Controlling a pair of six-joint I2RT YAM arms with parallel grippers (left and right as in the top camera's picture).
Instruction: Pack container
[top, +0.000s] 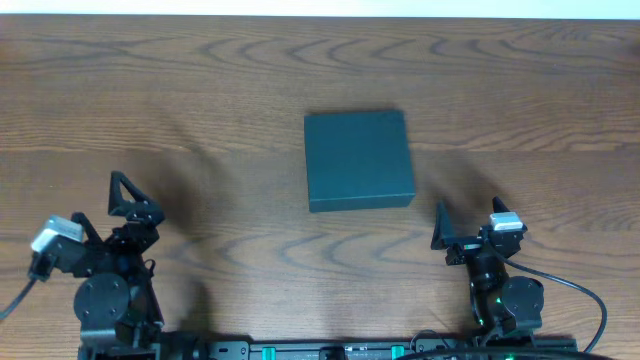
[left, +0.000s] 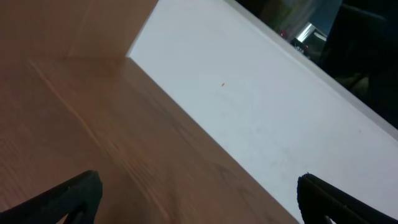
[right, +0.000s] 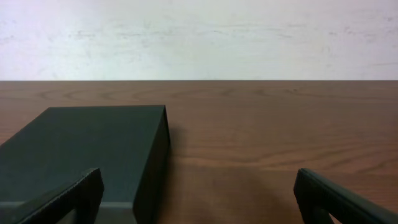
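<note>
Container (top: 359, 160) closed, interior wholly hidden

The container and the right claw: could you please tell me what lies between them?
Only bare wooden table lies between the container and the right claw, as the overhead view shows.

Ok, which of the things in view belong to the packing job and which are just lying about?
Job: the container, lid shut, mid-table; the left gripper and the right gripper, both open, holding nothing.
Not the job: only the wooden table and the white wall beyond its far edge.
</note>
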